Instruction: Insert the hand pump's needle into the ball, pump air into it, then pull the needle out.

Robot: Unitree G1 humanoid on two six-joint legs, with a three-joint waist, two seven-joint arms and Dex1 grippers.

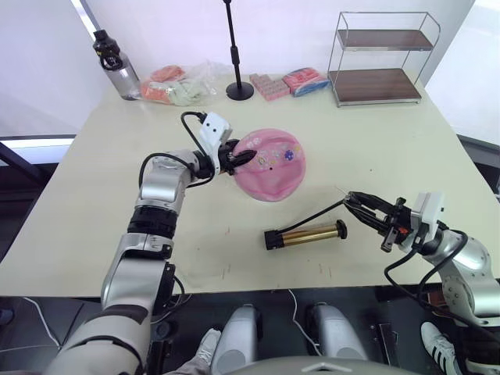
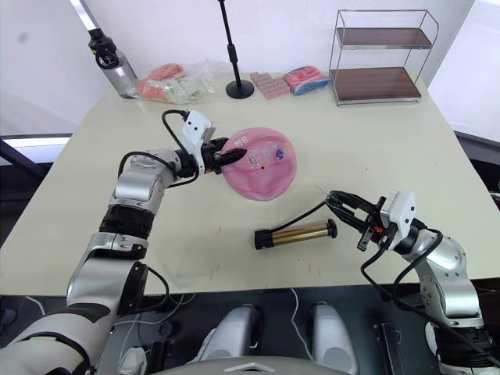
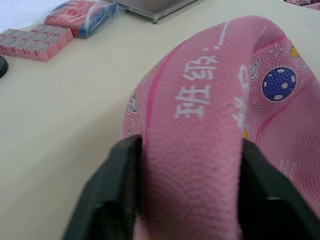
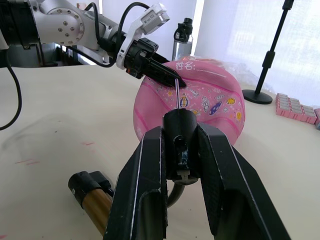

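Observation:
The pink ball point(image 1: 273, 168) lies partly deflated in the middle of the table, with cartoon stickers and a black valve dot facing up. My left gripper point(image 1: 241, 158) is closing on a fold of its left rim; in the left wrist view the black fingers point(image 3: 110, 195) are on both sides of the pink rubber point(image 3: 200, 125). The gold hand pump point(image 1: 306, 233) lies flat in front of the ball, and its black hose point(image 1: 320, 211) curves right. My right gripper point(image 1: 361, 205) is shut on the hose's black fitting point(image 4: 180, 130). The needle point(image 4: 177, 95) sticks out towards the ball, a short way off it.
Along the table's far edge stand a water bottle point(image 1: 117, 66), a plastic bag of packets point(image 1: 176, 86), a black stand base point(image 1: 239, 90), pink packets point(image 1: 269, 86), a blue-pink packet point(image 1: 306, 80) and a wire shelf point(image 1: 379, 58).

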